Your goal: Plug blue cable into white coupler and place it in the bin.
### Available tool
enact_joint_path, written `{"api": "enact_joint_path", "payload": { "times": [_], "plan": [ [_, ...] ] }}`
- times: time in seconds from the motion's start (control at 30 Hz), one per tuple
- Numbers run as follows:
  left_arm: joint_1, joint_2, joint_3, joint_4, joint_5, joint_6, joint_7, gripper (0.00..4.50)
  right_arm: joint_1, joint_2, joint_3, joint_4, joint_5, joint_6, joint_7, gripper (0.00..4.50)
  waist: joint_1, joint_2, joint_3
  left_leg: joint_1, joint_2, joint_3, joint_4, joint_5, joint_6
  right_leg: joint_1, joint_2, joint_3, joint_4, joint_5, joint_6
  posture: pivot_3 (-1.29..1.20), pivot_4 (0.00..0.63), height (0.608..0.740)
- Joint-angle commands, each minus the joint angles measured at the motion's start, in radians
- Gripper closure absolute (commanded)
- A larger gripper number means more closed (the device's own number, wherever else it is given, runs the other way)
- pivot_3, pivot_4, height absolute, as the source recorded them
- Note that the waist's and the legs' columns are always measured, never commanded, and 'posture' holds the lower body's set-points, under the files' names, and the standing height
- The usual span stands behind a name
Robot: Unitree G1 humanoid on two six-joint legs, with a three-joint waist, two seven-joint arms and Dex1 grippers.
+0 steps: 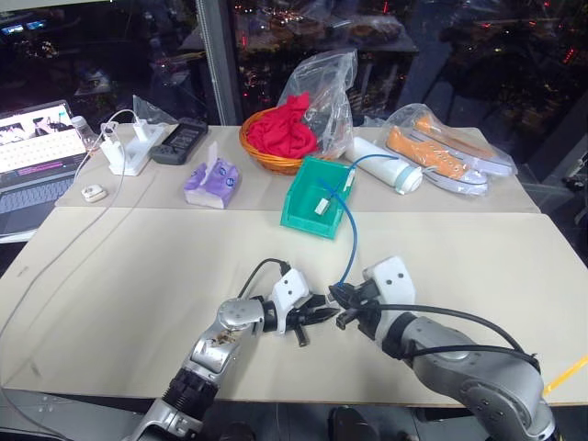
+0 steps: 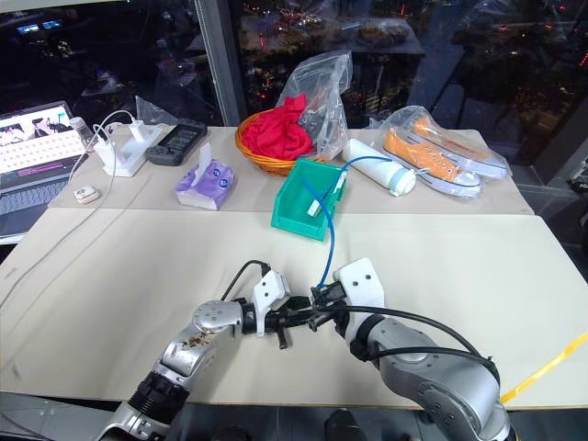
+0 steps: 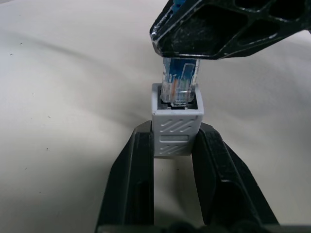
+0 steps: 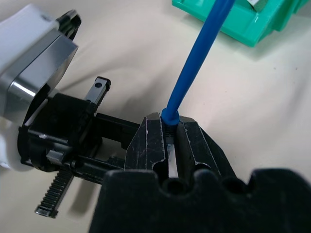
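Right now the blue cable has its clear plug sitting in the mouth of the white coupler — partly in, and we cannot tell whether it is seated. We hold both low over the near middle of the surface: our right hand is clamped on the cable just behind the plug, and our left hand pinches the coupler by its two sides. From the plug the cable arcs up and away to the bin, where its far end lies beside a small white piece. Behind the bin stand a wicker basket with a red cloth and a white tube.

We judge the cable light and limp — it would buckle if pushed from far back, so a hold close to the plug suits the push. The coupler looks like stiff, ribbed plastic, small enough to twist out of a pinch; gripping its flat sides squarely should keep it in line. The plug's latch tab seems fragile.
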Motion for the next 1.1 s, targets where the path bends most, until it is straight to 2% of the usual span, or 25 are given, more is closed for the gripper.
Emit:
{"api": "enact_joint_path", "payload": {
  "times": [0.03, 0.27, 0.43, 0.47, 0.73, 0.83, 1.1],
  "plan": [
    [0.000, 0.003, 0.003, -0.024, -0.020, 0.008, -0.017, 3.87, 0.048, -0.036, 0.064, 0.032, -0.112, 0.038, 0.010, 4.50, 0.000, 0.000, -0.003, 0.000, 0.000, 0.000, 0.000, 0.000, 0.000, 0.000, 0.000, 0.000, 0.000, 0.000, 0.000, 0.00, 0.150, 0.722],
    [0.001, 0.021, 0.004, -0.039, -0.022, 0.023, -0.029, 3.87, 0.092, -0.007, 0.190, 0.114, -0.254, 0.038, 0.038, 4.50, -0.005, 0.000, -0.018, 0.003, 0.000, 0.000, -0.001, 0.000, 0.000, 0.002, 0.000, 0.000, 0.000, 0.000, 0.000, 0.00, 0.150, 0.722],
    [0.001, 0.031, 0.005, -0.046, -0.025, 0.032, -0.032, 3.87, 0.103, 0.071, 0.239, 0.196, -0.342, 0.021, 0.061, 4.50, -0.018, 0.000, -0.019, 0.016, 0.001, 0.000, -0.007, -0.001, 0.001, 0.017, 0.001, 0.000, -0.001, -0.005, -0.002, 0.00, 0.150, 0.722],
    [0.001, 0.032, 0.005, -0.048, -0.025, 0.034, -0.032, 3.87, 0.100, 0.078, 0.251, 0.209, -0.362, 0.018, 0.068, 4.50, -0.020, 0.000, -0.020, 0.018, 0.001, 0.000, -0.007, -0.002, 0.003, 0.019, 0.001, 0.000, 0.000, -0.012, 0.005, 0.00, 0.150, 0.722],
    [0.004, 0.031, 0.003, -0.057, -0.025, 0.047, -0.032, 3.87, 0.076, 0.146, 0.344, 0.298, -0.508, -0.001, 0.118, 4.50, -0.039, -0.002, -0.025, 0.026, 0.002, 0.000, -0.007, -0.002, 0.003, 0.027, 0.001, 0.000, 0.001, -0.014, 0.006, 0.00, 0.150, 0.722],
    [0.003, 0.029, 0.003, -0.055, -0.025, 0.048, -0.033, 3.87, 0.088, 0.166, 0.347, 0.312, -0.540, 0.002, 0.137, 4.50, -0.039, -0.003, -0.026, 0.032, 0.002, 0.000, -0.009, -0.003, 0.005, 0.032, 0.001, 0.000, 0.001, -0.017, 0.006, 0.00, 0.150, 0.722],
    [0.001, 0.027, 0.005, -0.051, -0.028, 0.045, -0.034, 3.87, 0.187, 0.156, 0.308, 0.293, -0.591, 0.003, 0.179, 4.50, -0.037, -0.009, -0.033, 0.032, 0.002, 0.000, -0.010, -0.004, 0.006, 0.032, 0.001, 0.000, 0.000, -0.018, 0.006, 0.00, 0.150, 0.722]
  ]
}}
